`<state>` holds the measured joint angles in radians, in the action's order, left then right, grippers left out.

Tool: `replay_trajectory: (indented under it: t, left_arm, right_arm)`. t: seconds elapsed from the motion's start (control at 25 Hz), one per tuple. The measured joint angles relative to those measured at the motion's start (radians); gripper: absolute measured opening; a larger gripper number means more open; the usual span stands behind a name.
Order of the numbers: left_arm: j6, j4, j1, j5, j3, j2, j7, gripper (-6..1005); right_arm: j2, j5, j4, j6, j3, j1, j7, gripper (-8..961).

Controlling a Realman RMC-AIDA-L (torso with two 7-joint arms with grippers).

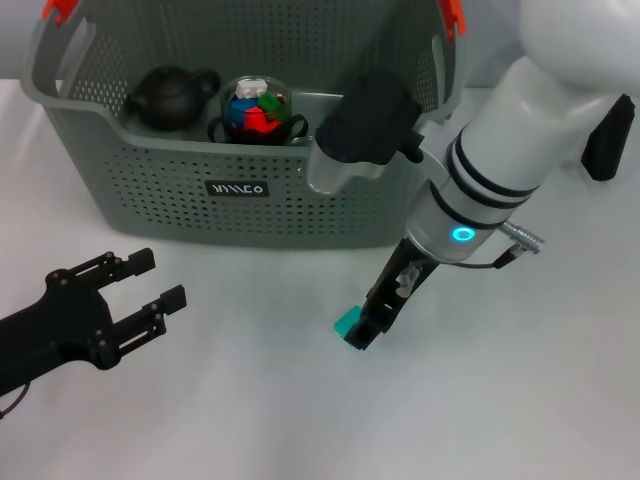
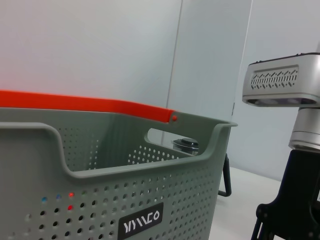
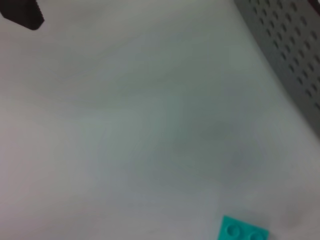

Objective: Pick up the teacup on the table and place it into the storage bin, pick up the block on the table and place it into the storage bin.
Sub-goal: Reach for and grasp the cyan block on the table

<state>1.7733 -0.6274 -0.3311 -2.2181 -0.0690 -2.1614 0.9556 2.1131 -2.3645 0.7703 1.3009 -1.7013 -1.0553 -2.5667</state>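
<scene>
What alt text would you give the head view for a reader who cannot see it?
The right pincer is lowered over a teal block on the white table, in front of the grey storage bin. The bin holds a dark teapot and a glass teacup; the left pincer hovers open.

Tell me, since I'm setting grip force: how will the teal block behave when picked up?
The teal block looks like a studded plastic brick, so probably rigid and light. Its flat underside on the table suggests it won't roll, though it may slide if nudged. The right gripper is right at it; smooth sides could slip.
</scene>
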Motion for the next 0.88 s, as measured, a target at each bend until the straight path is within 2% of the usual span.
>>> replay_trajectory:
  t: [0.32,0.56,0.88]
  left_arm:
    - [0.000,0.000,0.001,0.000,0.000,0.000,0.000,610]
    - [-0.002,0.001,0.001,0.000,0.001,0.002,-0.001,610]
    - [-0.002,0.002,0.001,0.000,0.011,0.002,-0.002,610]
  right_arm:
    - [0.001,0.029,-0.005,-0.012,-0.028,0.003,-0.039,799]
    - [0.001,0.029,-0.025,-0.052,-0.062,0.005,-0.057,931]
    - [0.002,0.028,-0.034,-0.087,-0.106,0.002,-0.060,917]
